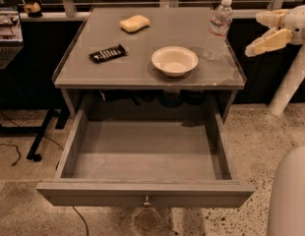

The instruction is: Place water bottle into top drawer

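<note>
So basically nothing of the actual job is done at this point. The clear ribbed plastic water bottle with the white screw cap [219, 27] stands upright on the flat grey table [142, 70], near its right edge, just beside the shallow cream-white round bowl [174, 60] but not touching it as far as I can see. The wide shallow grey wooden top drawer [142, 192] is pulled way out and looks bare inside, so that part is ready to go.

The pale yellowish two-finger gripper [254, 33] hangs off the right side of the table, near the bottle but apart from it, at about the bottle's height. Its fingers are spread wide and it's holding nothing. What's left, I'd say: close in on the bottle, grab it, lift it, carry it forward and down into the drawer, let go. So pretty much everything.

Other stuff on top: a yellow sponge-like block [134, 23] near the back and a flat black bar-shaped thing [108, 53] to the left. Neither sits between gripper and bottle.

Hard-to-see bits: the arm behind the gripper is cut off by the right edge. The back of the drawer sits in shadow under the tabletop, with some dark shapes there I can't identify. Can't tell how full the bottle is. The white rounded shape [290, 195] at lower right is only partly in view.
</note>
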